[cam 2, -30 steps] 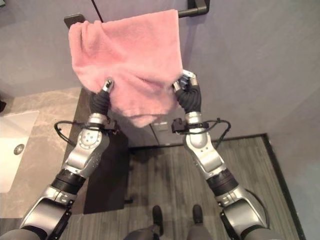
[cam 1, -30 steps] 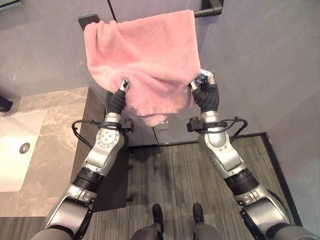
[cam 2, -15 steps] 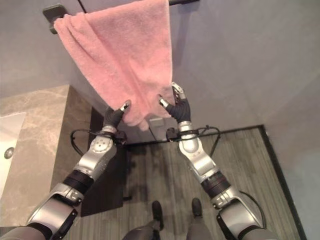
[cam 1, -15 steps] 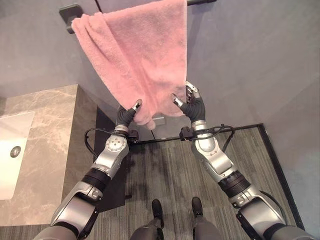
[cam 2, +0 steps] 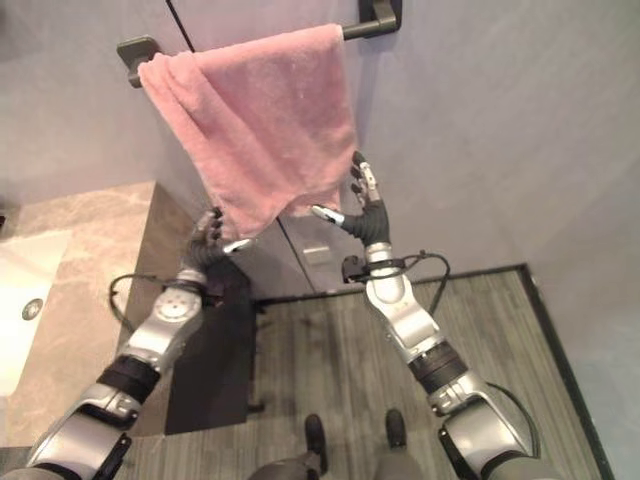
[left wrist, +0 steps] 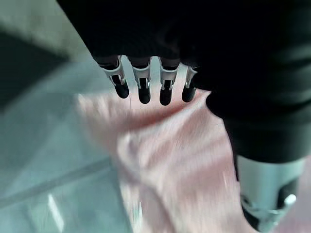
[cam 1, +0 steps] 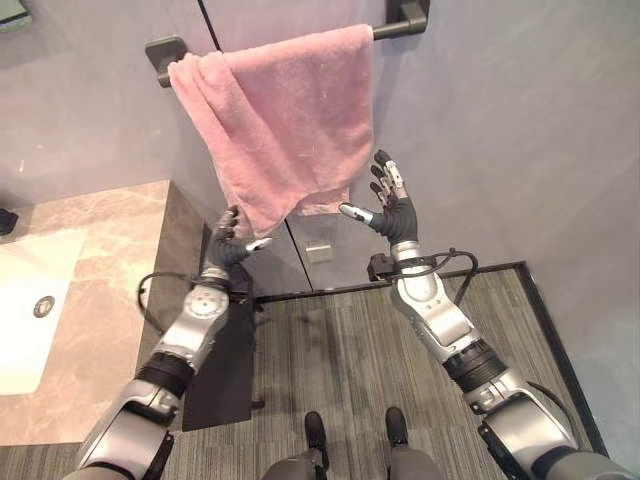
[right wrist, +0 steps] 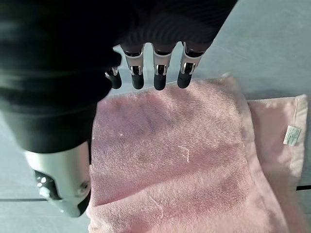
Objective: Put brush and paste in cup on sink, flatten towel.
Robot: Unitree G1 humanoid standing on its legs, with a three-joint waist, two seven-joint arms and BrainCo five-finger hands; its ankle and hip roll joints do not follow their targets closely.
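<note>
Beside your left hand, on its outer side, you see the counter with the sink. Your left hand is open under the lower corner of the pink towel, which hangs from the rail. Your right hand is open too, fingers spread, just beside the towel's lower edge and holding nothing.

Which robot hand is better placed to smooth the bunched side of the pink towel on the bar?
Probably the left robot hand: it is open under the towel where it bunches; the right robot hand is beside the flatter edge.
</note>
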